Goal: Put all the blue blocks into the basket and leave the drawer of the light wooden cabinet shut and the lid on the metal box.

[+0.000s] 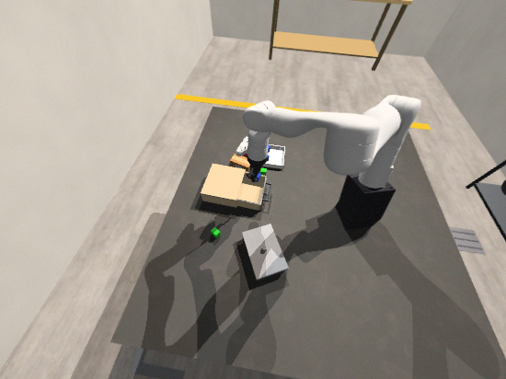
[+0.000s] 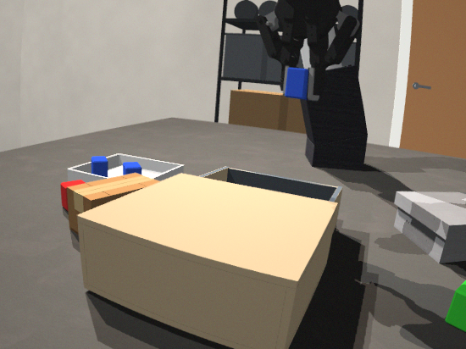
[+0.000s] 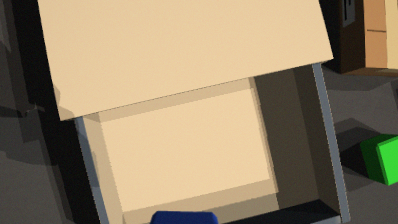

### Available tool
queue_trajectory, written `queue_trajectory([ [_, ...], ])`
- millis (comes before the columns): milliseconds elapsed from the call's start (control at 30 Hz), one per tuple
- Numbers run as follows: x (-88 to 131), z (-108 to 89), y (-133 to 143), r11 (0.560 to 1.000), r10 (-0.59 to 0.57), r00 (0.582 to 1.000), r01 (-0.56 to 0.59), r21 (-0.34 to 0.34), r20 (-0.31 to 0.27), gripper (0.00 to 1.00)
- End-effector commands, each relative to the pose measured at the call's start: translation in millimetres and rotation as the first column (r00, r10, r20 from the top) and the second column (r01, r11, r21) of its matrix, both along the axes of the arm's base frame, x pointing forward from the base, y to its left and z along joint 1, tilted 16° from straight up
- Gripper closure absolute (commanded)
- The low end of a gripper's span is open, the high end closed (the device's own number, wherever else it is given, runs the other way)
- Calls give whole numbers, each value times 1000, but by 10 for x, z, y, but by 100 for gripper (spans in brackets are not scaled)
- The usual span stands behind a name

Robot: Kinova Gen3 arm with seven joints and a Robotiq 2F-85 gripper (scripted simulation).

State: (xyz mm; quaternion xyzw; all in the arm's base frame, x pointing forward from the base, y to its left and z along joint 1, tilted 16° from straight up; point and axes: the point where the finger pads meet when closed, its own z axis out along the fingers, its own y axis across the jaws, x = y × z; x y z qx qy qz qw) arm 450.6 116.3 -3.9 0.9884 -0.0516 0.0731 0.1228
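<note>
My gripper [image 2: 302,82] is shut on a blue block [image 2: 296,82] and holds it high above the open drawer [image 2: 275,182] of the light wooden cabinet [image 2: 208,247]. In the wrist view the block [image 3: 184,217] shows at the bottom edge, over the empty drawer [image 3: 190,155]. The white basket [image 2: 125,172] stands at the far left with two blue blocks [image 2: 99,165] [image 2: 131,168] inside. The metal box [image 1: 263,252] sits near the front with its lid on. From above, the gripper [image 1: 254,173] is over the drawer [image 1: 252,194].
A red block [image 2: 65,192] and a darker wooden box [image 2: 108,192] lie beside the basket. A green block [image 1: 214,233] lies in front of the cabinet, another green block [image 3: 382,159] beside the drawer. The robot base [image 1: 365,200] stands to the right.
</note>
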Motion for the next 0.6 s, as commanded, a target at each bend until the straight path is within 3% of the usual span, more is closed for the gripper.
queue_trajectory([
  [0, 5, 11, -22, 1000, -17, 1000, 17, 3, 5, 90],
  [200, 12, 50, -221, 988, -154, 988, 153, 23, 30, 90],
  [367, 10, 113, -539, 928, -370, 926, 366, 62, 68, 90],
  [433, 10, 113, -539, 928, -370, 926, 366, 62, 68, 90],
  [567, -12, 183, -869, 813, -581, 808, 571, 113, 101, 90],
])
